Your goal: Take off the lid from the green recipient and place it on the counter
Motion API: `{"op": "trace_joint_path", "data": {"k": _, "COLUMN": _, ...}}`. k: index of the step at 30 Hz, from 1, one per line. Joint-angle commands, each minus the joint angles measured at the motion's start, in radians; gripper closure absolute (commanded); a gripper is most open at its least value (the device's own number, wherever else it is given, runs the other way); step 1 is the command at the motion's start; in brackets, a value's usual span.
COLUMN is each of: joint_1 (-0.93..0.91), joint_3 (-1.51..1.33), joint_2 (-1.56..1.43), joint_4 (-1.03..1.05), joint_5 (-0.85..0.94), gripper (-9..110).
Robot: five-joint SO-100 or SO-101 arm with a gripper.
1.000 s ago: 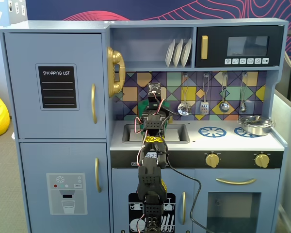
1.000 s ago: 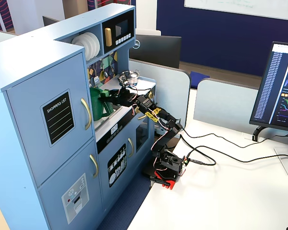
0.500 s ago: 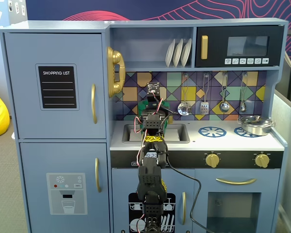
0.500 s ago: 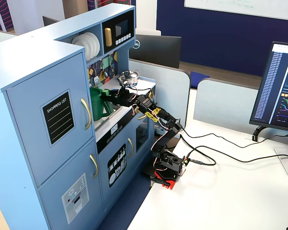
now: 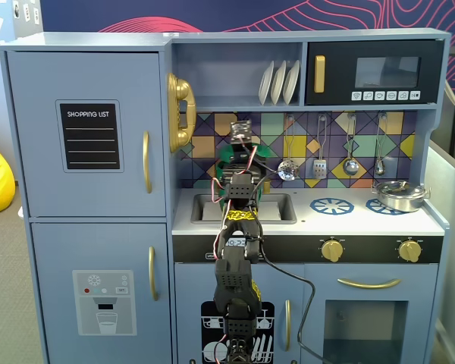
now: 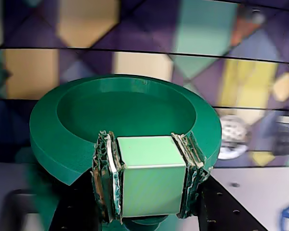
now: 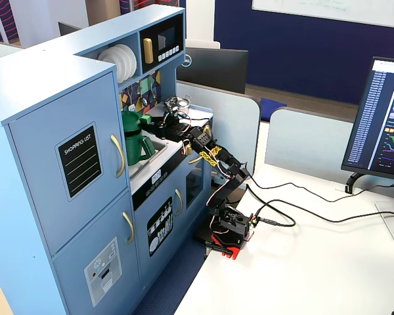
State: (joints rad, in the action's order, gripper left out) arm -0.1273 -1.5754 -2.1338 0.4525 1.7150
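My gripper point(image 6: 151, 140) is shut on the pale green tab handle point(image 6: 151, 183) of the round green lid point(image 6: 125, 110), one pad on each side. In a fixed view the lid point(image 7: 129, 121) is held tilted just above the tall green recipient point(image 7: 138, 149), which stands in the sink; I cannot tell whether they still touch. In the front fixed view the arm covers most of the lid point(image 5: 226, 159), and the recipient is hidden behind the arm. The white counter point(image 5: 311, 220) runs to the right of the sink.
A silver pot point(image 5: 400, 195) stands on the right burner ring, and a second blue ring point(image 5: 332, 205) is bare. Utensils point(image 5: 319, 163) hang on the tiled back wall. The sink point(image 5: 205, 208) sits under the arm. A shelf with plates point(image 5: 279, 82) is overhead.
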Motion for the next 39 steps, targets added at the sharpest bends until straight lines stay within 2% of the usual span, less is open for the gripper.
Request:
{"op": "trace_joint_path", "data": {"k": 1, "joint_1": -0.121, "joint_3": 0.110, "joint_2": -0.043, "joint_4": -0.008, "joint_5": 0.002, "gripper": 102}}
{"op": "trace_joint_path", "data": {"k": 9, "joint_1": -0.348, "joint_3": 0.041, "joint_2": -0.084, "joint_4": -0.057, "joint_5": -0.058, "gripper": 102}}
{"op": "trace_joint_path", "data": {"k": 13, "joint_1": -0.400, "joint_3": -0.126, "joint_2": -0.110, "joint_4": -0.210, "joint_5": -0.046, "gripper": 102}}
{"op": "trace_joint_path", "data": {"k": 24, "joint_1": -0.430, "joint_3": -0.440, "joint_2": -0.060, "joint_4": -0.526, "joint_5": -0.038, "gripper": 102}}
{"op": "trace_joint_path", "data": {"k": 39, "joint_1": -0.463, "joint_3": -0.669, "joint_2": 0.057, "joint_4": -0.744, "joint_5": 0.000, "gripper": 102}}
